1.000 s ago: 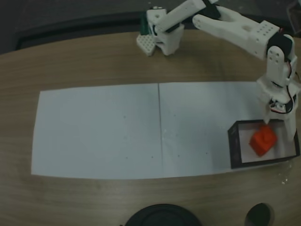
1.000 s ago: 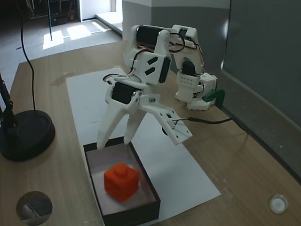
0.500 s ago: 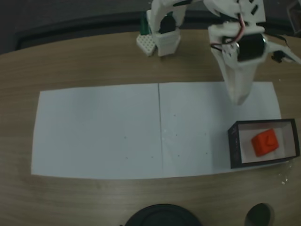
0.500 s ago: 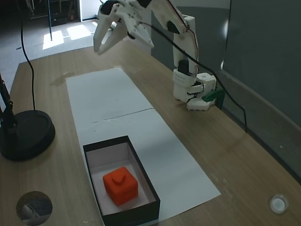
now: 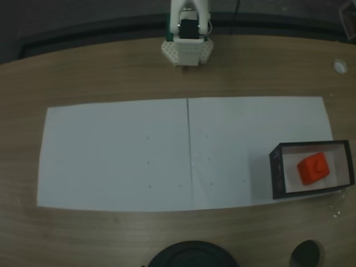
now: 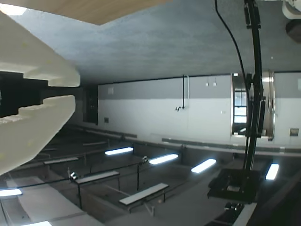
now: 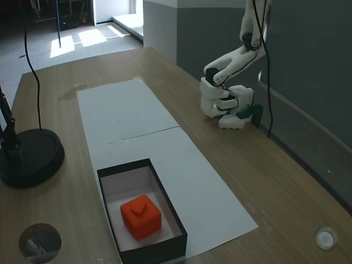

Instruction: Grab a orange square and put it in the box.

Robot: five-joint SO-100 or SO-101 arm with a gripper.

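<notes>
Orange square (image 5: 314, 168) sits inside the box (image 5: 276, 173), resting on white floor, bump on top face visible in both fixed views. In a fixed view it lies toward the near end of the tray (image 7: 141, 216), slightly skewed to the walls, not touching any wall as far as can be seen. Box stands on white paper sheet (image 5: 117, 153), at the sheet's right end in a fixed view w/ the camera looking down; box's black walls upright, open top.

Arm base (image 5: 187, 50) at far table edge, on wooden table (image 5: 111, 72); arm (image 7: 231, 60) folded up and back over base, well apart from box. Gripper (image 6: 70, 92) seen in wrist view at left edge: two white fingers w/ a narrow dark gap between them, so jaws slightly apart, nothing between them. Wrist cam points off into the room, not at the table.

Other items: black round lamp base (image 7: 30, 157) w/ cable on table, left of sheet in a fixed view. Small clear disc (image 7: 325, 238) near table corner.
</notes>
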